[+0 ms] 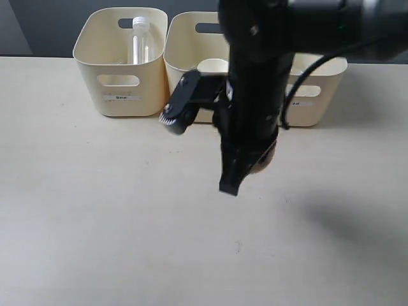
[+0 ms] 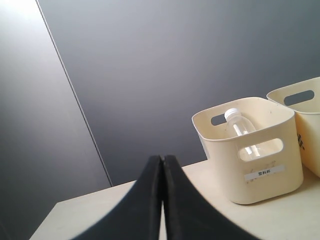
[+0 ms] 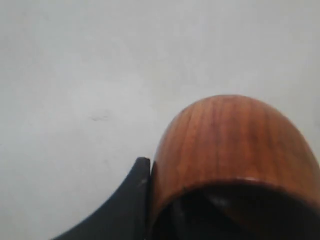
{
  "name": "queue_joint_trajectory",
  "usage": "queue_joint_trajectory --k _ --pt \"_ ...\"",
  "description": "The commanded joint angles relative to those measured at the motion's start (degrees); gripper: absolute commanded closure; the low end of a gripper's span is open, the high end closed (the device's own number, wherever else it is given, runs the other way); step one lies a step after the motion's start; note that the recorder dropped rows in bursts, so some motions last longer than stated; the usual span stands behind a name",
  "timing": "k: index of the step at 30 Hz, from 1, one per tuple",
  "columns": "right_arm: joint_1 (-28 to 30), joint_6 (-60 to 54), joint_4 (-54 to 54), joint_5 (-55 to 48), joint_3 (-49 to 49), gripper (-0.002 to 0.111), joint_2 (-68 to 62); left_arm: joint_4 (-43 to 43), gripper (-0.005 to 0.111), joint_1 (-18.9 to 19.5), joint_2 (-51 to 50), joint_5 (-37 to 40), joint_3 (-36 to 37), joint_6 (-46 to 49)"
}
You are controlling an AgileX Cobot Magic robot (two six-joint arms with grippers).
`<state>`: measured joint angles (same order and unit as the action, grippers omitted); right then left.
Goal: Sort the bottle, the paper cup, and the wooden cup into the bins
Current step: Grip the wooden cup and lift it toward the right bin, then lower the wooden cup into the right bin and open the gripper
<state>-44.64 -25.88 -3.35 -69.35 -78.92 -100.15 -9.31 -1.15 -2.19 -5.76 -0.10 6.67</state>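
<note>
The wooden cup [image 3: 230,145], reddish-brown with visible grain, is gripped by my right gripper [image 3: 159,187]. One black finger [image 3: 140,172] lies against the outside of its wall and the other reaches into its dark mouth. In the exterior view the cup [image 1: 265,162] shows only partly behind the black arm, well above the table, with the right gripper [image 1: 233,180] pointing down. The bottle [image 1: 141,41] stands in the left bin [image 1: 148,95]. The paper cup [image 1: 213,65] sits in the middle bin [image 1: 183,46]. My left gripper [image 2: 162,159] is shut and empty, away from the bottle [image 2: 241,128] in its bin [image 2: 260,187].
The right bin [image 1: 320,95] stands behind the arm, its inside hidden. The three bins line the far edge of the beige table [image 1: 95,210] in front of a dark wall. The right arm's black body [image 1: 255,83] blocks the middle of the exterior view.
</note>
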Motion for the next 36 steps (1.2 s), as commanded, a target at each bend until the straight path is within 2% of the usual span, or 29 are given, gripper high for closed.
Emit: queue_joint_trajectory --k 1,6,10,13,16,22,28,36 --pt "2.9 4.2 -7.7 2.0 -0.1 0.109 9.8 0.0 0.107 -0.1 0.1 -0.3 0.1 -0.1" --pt "9.5 11.2 -12.5 10.8 -0.1 0.109 13.3 0.0 0.107 -0.1 0.1 -0.3 0.1 -0.1" --pt "17.3 18.9 -15.9 24.7 -0.4 0.109 8.2 0.0 0.107 -0.1 0.1 -0.3 0.1 -0.1" --pt "21.3 23.0 -15.2 31.1 -2.6 0.109 3.5 0.0 0.107 -0.1 0.1 -0.3 0.1 -0.1" --pt "25.0 22.9 -9.7 31.0 -9.9 0.109 -4.4 0.0 0.107 -0.1 0.1 -0.3 0.1 -0.1" --pt "28.0 22.9 -6.0 30.2 -20.1 0.109 -13.4 0.0 0.107 -0.1 0.1 -0.3 0.1 -0.1" --pt "32.7 22.7 5.8 26.0 -29.5 0.109 -22.2 0.0 0.107 -0.1 0.1 -0.3 0.1 -0.1" --pt "34.7 22.9 8.7 26.9 -31.7 0.109 -28.1 0.0 0.107 -0.1 0.1 -0.3 0.1 -0.1"
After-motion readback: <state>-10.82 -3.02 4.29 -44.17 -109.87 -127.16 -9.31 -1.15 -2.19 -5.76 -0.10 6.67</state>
